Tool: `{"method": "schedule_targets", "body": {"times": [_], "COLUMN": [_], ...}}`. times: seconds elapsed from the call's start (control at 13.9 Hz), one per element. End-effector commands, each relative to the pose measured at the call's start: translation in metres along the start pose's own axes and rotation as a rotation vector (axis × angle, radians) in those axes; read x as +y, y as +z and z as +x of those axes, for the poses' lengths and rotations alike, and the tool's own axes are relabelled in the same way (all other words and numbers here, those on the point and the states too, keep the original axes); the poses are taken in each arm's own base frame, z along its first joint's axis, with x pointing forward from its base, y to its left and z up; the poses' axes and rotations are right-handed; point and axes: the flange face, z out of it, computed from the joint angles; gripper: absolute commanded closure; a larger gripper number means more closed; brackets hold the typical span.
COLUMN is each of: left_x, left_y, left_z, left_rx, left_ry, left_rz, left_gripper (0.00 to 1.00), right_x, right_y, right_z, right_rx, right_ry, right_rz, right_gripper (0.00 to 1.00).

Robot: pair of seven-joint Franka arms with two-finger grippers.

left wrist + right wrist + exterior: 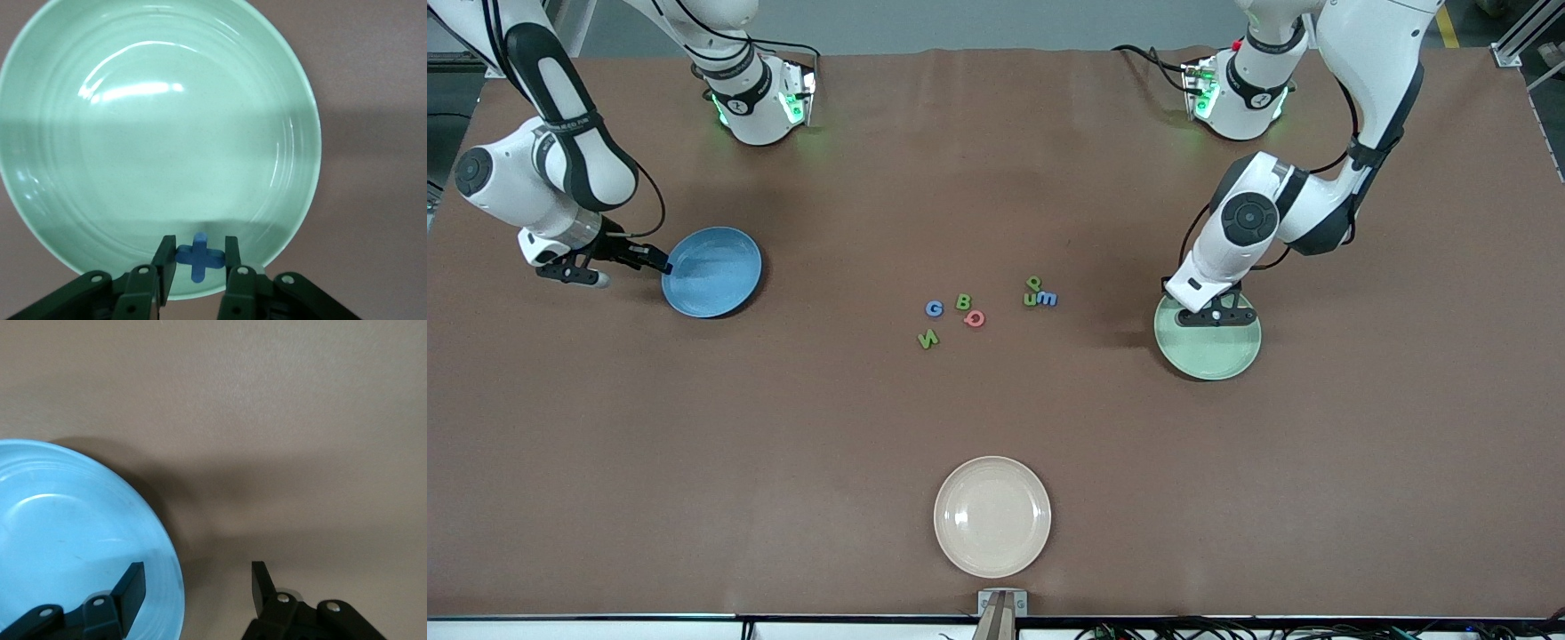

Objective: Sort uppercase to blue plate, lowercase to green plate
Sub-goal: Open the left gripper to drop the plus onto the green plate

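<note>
My left gripper (1215, 316) (198, 249) is shut on the blue cross-shaped lowercase letter (199, 257) and holds it low over the green plate (1211, 357) (160, 147), near its rim. My right gripper (651, 259) (197, 570) is open and straddles the rim of the blue plate (713, 274) (67, 540), one finger over the plate, one over the table. Mid-table lie the uppercase blue G (934, 308), green B (963, 301), pink Q (975, 318) and green N (927, 339). Beside them lie the lowercase green p (1033, 283), green u (1031, 300) and blue m (1048, 299).
A cream-white plate (992, 517) sits near the table edge closest to the front camera, nearer to it than the letters. The brown tabletop (783, 427) stretches between the plates.
</note>
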Motion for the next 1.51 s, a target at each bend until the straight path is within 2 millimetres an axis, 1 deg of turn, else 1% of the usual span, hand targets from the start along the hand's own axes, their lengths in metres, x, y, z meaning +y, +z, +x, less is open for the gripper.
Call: {"method": "schedule_targets", "body": {"times": [0.0,0.07,0.14,0.29,0.43,0.58,0.65,0.72,0.79,0.86,1.01,1.08,1.15,1.22,1.29,1.37,1.44], "left_x": [-0.003,-0.003,-0.002,-0.009,-0.009,-0.009,-0.008,-0.007,-0.007,-0.006,0.003,0.016,0.028,0.044,0.061,0.079,0.097], "left_y": [0.000,0.000,-0.001,-0.002,0.001,0.001,0.000,-0.001,-0.004,-0.006,-0.017,-0.027,-0.037,-0.048,-0.060,-0.068,-0.072], "left_z": [-0.003,-0.003,-0.001,0.005,0.005,0.005,0.007,0.008,0.012,0.013,0.019,0.021,0.023,0.025,0.027,0.029,0.030], "left_rx": [0.020,0.022,0.027,0.041,0.037,0.037,0.041,0.044,0.051,0.056,0.074,0.087,0.092,0.088,0.081,0.070,0.067], "left_ry": [0.017,0.018,0.018,0.014,0.019,0.019,0.020,0.022,0.022,0.018,0.001,-0.025,-0.073,-0.133,-0.214,-0.296,-0.383], "left_rz": [-0.005,-0.005,-0.009,-0.021,-0.023,-0.023,-0.025,-0.027,-0.029,-0.030,-0.034,-0.046,-0.053,-0.055,-0.061,-0.072,-0.092], "left_gripper": [0.84,0.84,0.84,0.84,0.84,0.83,0.73,0.46,0.09,0.00,0.00,0.00,0.00,0.00,0.00,0.00,0.00], "right_x": [-0.003,-0.005,-0.005,-0.009,-0.016,-0.016,-0.017,-0.019,-0.022,-0.024,-0.030,-0.038,-0.050,-0.073,-0.106,-0.133,-0.174], "right_y": [0.010,0.012,0.012,0.013,0.014,0.014,0.014,0.013,0.010,0.003,-0.022,-0.033,-0.044,-0.054,-0.065,-0.072,-0.078], "right_z": [-0.005,-0.006,-0.006,-0.005,-0.004,-0.004,-0.005,-0.004,-0.004,-0.002,0.007,0.010,0.011,0.010,0.009,0.007,0.001], "right_rx": [0.006,0.001,-0.001,0.001,0.004,0.001,-0.003,-0.004,-0.019,-0.031,-0.041,-0.044,-0.043,-0.054,-0.073,-0.078,-0.087], "right_ry": [0.009,0.008,0.009,0.022,0.032,0.035,0.035,0.033,0.025,0.018,0.007,-0.005,0.002,0.034,0.076,0.122,0.171], "right_rz": [0.006,0.006,0.006,0.017,0.031,0.033,0.035,0.037,0.048,0.062,0.093,0.103,0.108,0.111,0.112,0.106,0.094], "right_gripper": [0.29,0.30,0.34,0.41,0.41,0.41,0.39,0.35,0.33,0.33,0.33,0.33,0.33,0.33,0.33,0.33,0.33]}}
